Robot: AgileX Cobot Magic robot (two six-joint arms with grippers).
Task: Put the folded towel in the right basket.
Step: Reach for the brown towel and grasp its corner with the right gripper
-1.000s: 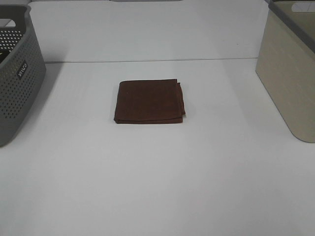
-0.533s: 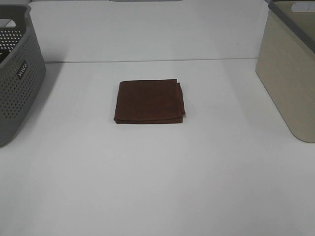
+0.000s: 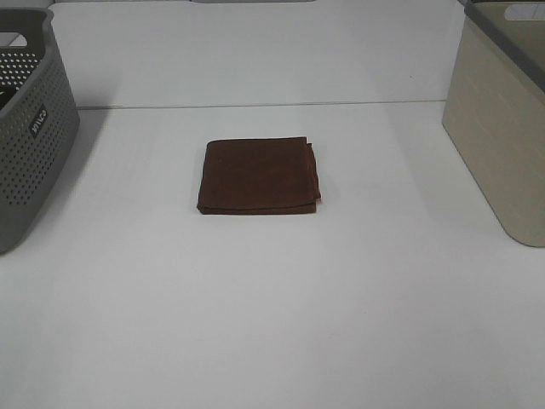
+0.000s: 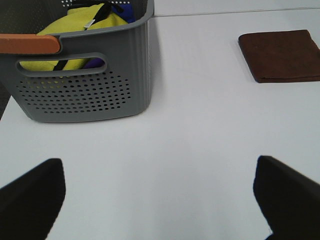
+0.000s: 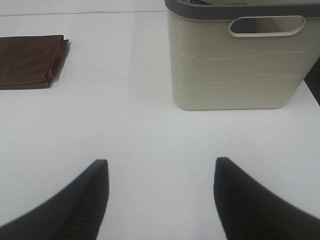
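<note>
Fingers point(image 5: 80, 200) of the right gripper point(image 5: 160, 197) are spread wide and hold nothing; the left gripper point(image 4: 159, 200) is likewise wide and empty. The folded dark-brown cloth towel point(image 3: 259, 175) lies flat on the white table point(image 3: 272, 324). Well right of the towel is the beige plastic basket point(image 3: 502, 128); well left of it is the grey perforated basket point(image 3: 25, 145). Judged progress: none. Reach, grasp, carry and release all remain.

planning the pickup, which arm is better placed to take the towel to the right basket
Right, likely. The beige basket sits on that arm's side of the table, and the right tool, open, faces both it and the folded towel. The left tool, also open, has the grey basket beside it.
</note>
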